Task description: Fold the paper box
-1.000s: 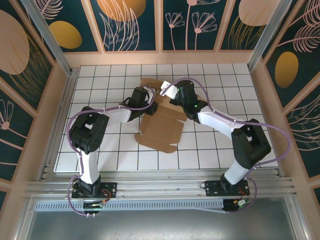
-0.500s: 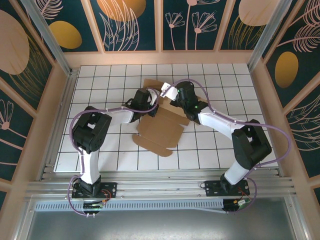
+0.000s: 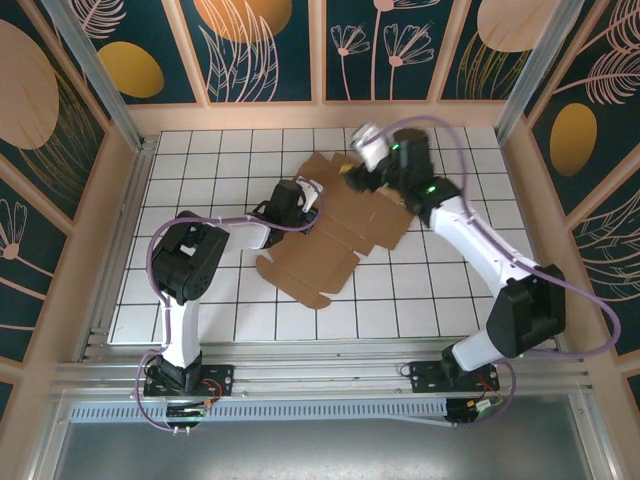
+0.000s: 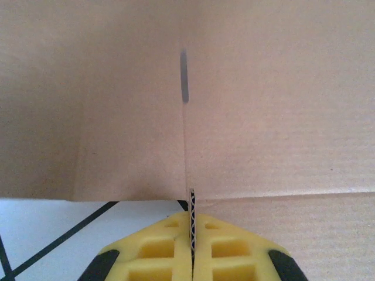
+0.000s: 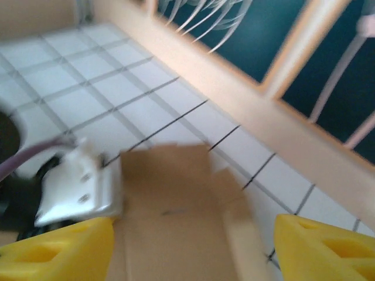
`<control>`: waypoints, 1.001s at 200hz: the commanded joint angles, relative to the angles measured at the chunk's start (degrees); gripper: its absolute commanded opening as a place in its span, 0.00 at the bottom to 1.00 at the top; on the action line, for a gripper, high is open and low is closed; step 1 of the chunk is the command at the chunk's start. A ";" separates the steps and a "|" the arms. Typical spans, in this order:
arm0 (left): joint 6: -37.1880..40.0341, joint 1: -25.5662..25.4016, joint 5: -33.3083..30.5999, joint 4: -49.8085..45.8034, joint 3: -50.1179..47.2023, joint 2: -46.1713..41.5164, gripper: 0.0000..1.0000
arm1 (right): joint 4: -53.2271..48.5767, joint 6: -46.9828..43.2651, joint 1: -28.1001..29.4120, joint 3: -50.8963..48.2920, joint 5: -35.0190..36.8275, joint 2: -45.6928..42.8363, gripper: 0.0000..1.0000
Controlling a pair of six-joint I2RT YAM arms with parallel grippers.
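Paper box (image 3: 340, 230) lay as a flat brown sheet, flaps spread, in the middle of the table (image 3: 200, 300) in the top view. It was flatter than a second before, since the right gripper (image 3: 362, 150) had let go and lifted away (the fold undone, I judged). From the left wrist, the left gripper (image 4: 192, 234) was clamped on a cardboard edge below a slit. From the right wrist, wide-open, empty fingers (image 5: 58, 246) hung above the sheet.

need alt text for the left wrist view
The left pincer is shut, its yellow fingers clamping an edge of the paper box, a brown cardboard sheet spreading beyond them with a narrow slit on a crease. White tiled table shows lower left.
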 commanded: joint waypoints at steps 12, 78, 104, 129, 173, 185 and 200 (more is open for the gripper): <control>2.05 -0.22 -0.52 4.73 -2.08 -1.15 0.00 | -11.35 22.93 -13.31 10.88 -18.32 7.48 0.78; 2.41 -0.22 0.24 5.19 -2.57 -1.51 0.00 | -14.63 19.46 -21.23 20.13 -23.07 27.42 0.84; 2.71 -0.22 0.75 5.02 -2.47 -1.58 0.00 | -20.80 15.68 -22.30 31.08 -28.78 38.70 0.87; 3.07 -0.22 0.81 4.98 -2.30 -1.82 0.00 | -28.81 12.64 -22.18 41.65 -35.42 48.74 0.87; 3.55 -0.22 1.38 5.54 -1.15 -1.52 0.00 | -31.41 7.92 -19.74 42.46 -36.94 52.36 0.84; 3.46 -0.22 1.55 4.80 -0.19 -1.03 0.00 | -31.41 7.16 -19.29 41.70 -36.66 52.36 0.81; 3.25 -0.17 1.63 5.13 -0.14 -0.83 0.00 | -31.32 6.73 -19.11 40.42 -35.97 52.23 0.76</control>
